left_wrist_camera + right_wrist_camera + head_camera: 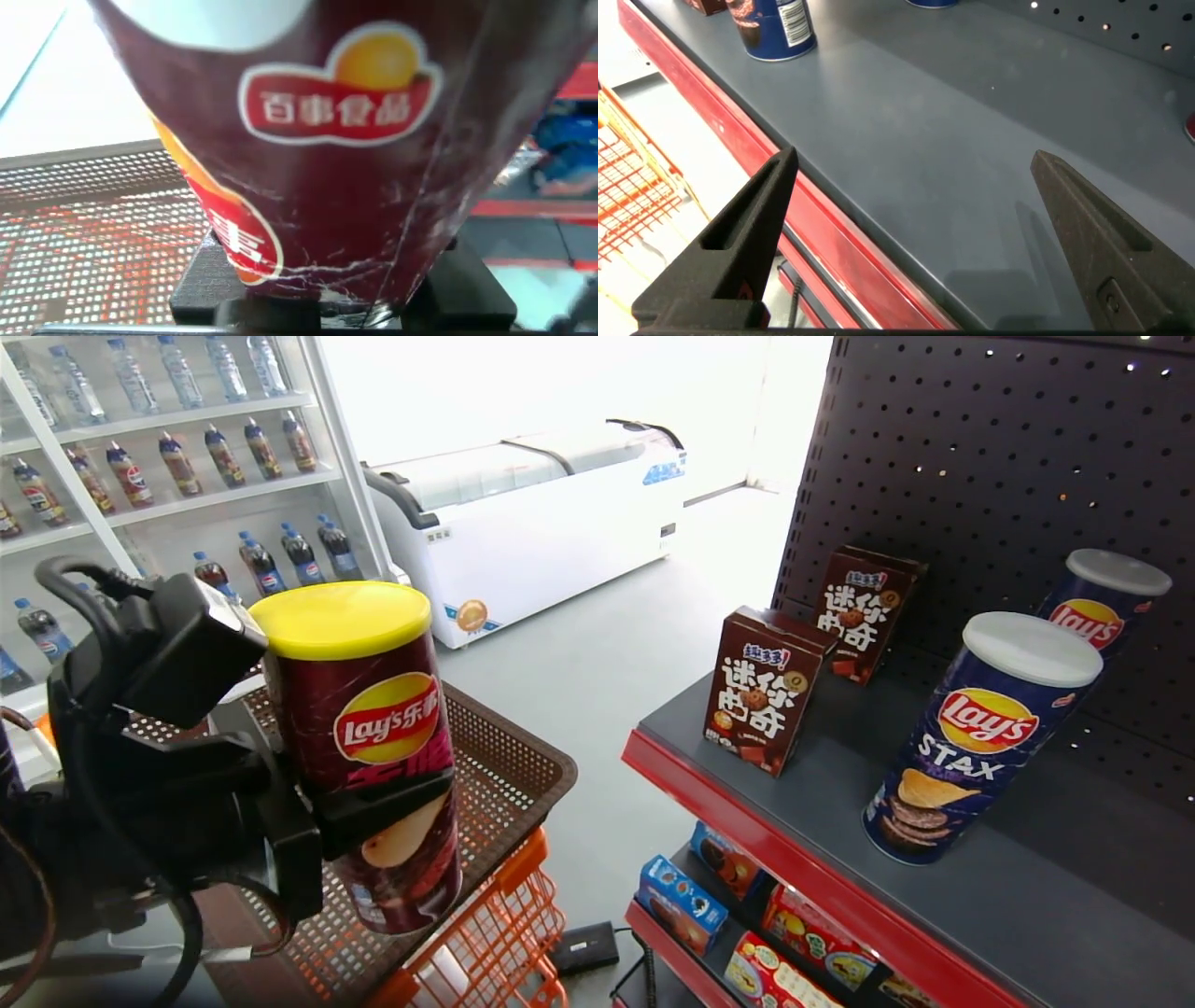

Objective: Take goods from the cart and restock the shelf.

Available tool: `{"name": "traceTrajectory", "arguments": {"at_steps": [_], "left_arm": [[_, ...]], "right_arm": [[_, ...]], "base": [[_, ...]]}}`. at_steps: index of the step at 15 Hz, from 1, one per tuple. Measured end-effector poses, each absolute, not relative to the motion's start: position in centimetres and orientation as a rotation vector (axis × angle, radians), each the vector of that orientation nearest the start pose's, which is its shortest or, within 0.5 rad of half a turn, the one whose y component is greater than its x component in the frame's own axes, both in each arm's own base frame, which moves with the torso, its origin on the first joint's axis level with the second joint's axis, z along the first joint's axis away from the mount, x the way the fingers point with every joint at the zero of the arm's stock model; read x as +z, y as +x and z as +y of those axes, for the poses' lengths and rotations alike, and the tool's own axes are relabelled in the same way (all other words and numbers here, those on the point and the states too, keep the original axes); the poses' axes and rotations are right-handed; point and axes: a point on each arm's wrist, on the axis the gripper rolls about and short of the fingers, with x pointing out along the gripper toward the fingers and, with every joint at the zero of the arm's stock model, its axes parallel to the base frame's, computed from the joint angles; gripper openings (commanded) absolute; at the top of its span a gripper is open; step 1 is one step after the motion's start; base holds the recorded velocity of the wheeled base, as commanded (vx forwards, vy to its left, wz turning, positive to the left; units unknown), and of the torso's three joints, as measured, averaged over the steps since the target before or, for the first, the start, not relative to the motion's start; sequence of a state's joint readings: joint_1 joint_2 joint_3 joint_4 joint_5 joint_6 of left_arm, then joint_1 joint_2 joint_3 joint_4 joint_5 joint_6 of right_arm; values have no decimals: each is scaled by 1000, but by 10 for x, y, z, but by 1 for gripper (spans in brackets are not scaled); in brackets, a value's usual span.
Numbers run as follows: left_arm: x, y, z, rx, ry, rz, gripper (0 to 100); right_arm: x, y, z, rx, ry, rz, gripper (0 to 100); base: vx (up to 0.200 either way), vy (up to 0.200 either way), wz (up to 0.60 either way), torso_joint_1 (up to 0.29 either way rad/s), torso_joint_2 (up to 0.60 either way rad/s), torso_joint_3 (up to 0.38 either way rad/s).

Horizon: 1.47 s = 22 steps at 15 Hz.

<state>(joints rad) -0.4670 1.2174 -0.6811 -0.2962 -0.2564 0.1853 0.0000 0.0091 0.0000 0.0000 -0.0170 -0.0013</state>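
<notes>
Left claw [387, 812] clamps a maroon chip can [359, 709] above the cart [534, 758]; right claw [915, 166] gapes empty over the shelf [971, 121]

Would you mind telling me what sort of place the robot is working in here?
Most likely a small convenience shop: a glass-fronted cooler of bottled drinks, a white chest freezer, and a red-edged grey retail shelf holding blue crisp tubes.

A shop: stocked shelf [1027, 887], drinks cooler [215, 495], chest freezer [541, 532].

Left pincer [341, 301] clamps maroon chip can [360, 140] over basket [84, 219].
</notes>
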Motion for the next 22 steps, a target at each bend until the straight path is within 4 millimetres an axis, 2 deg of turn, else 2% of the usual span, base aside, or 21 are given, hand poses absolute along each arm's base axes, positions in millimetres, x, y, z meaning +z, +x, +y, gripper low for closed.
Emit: {"name": "traceTrajectory", "arguments": {"at_steps": [4,9,22], "left_arm": [[233,149,-90,-786,206,158,0],[233,144,-93,-849,201,152,0],[229,142,-95,-882,203,159,0]], "right_arm": [[76,-22,0,-17,-1,9,100],[76,-22,0,-17,-1,9,100],[76,-22,0,-17,-1,9,100]], "base": [[0,0,0,0,0,0],[0,0,0,0,0,0],[0,0,-600,2,1,2]]}}
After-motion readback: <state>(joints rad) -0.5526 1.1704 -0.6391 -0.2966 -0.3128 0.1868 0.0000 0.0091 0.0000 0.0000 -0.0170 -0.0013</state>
